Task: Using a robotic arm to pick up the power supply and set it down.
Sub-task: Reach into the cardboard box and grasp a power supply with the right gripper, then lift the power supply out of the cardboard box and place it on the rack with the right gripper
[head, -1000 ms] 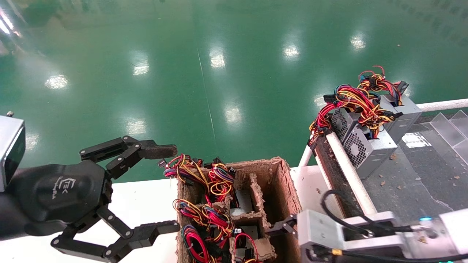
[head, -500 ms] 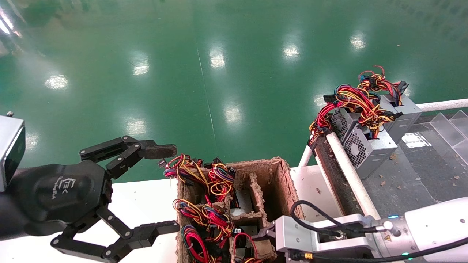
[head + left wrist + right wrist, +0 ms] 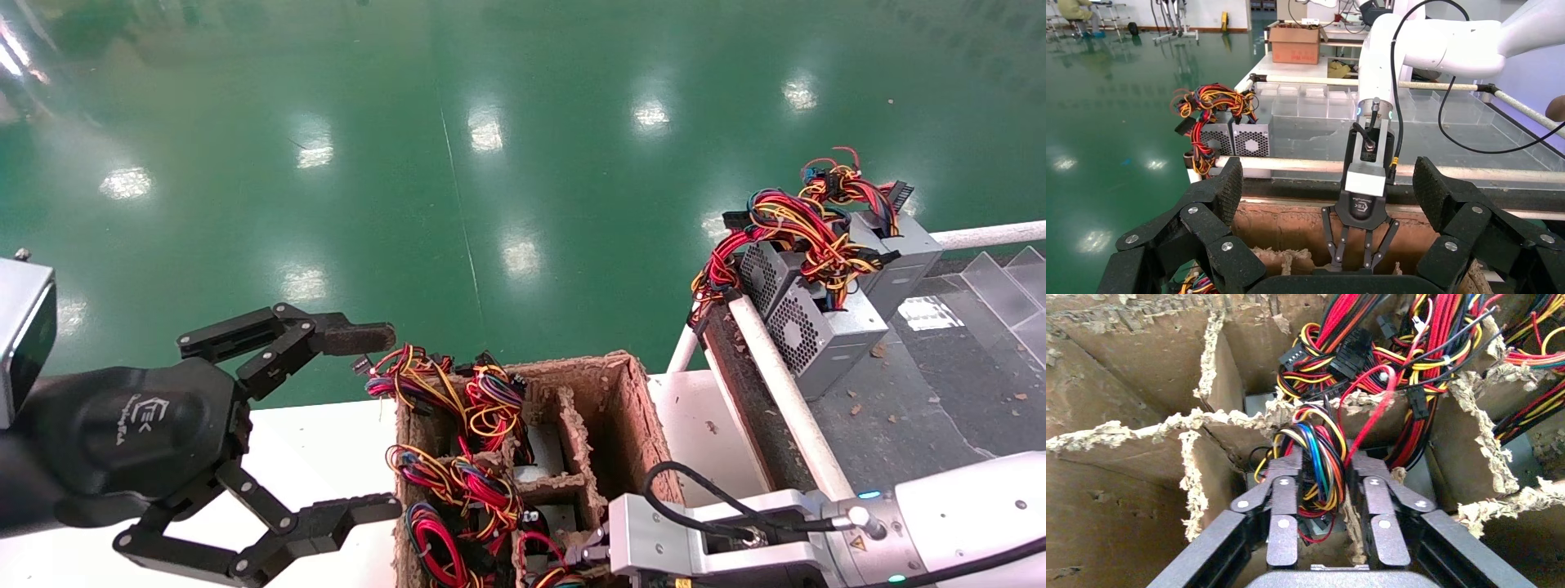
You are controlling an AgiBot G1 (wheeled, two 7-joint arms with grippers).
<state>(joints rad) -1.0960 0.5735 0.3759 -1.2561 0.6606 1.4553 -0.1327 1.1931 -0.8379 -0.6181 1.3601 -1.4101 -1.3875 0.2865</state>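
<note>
Right gripper (image 3: 1322, 496): down inside a near-side cell of the pulp-cardboard divided box (image 3: 629, 408), fingers (image 3: 1281, 496) drawn in against a wire bundle (image 3: 1318, 459) of red, yellow, blue and black leads. The bundle is pinched between them; the metal body beneath is barely visible.

Power supply (image 3: 1257, 404): seated in its cell under that bundle, only a grey corner showing past the torn divider (image 3: 1199, 422). Neighbouring cells toward the box's far-left corner hold more harnesses (image 3: 441, 384).

Handling note: a hold on wires alone is likely to let the box swing or slip. A straight vertical draw, slow enough for the casing to clear the ragged dividers, seems advisable, with a check that no neighbouring lead is caught.

Left gripper (image 3: 359, 425): parked beside the box's left wall above the white worktop (image 3: 327, 445), fingers spread wide, holding nothing.

Delivered units (image 3: 817, 327): three grey supplies on the dark conveyor surface (image 3: 923, 392), at its far-left corner, well apart from the box.

Change from a second ago: the right arm has moved leftward and lower over the box; the left gripper has not shifted.
</note>
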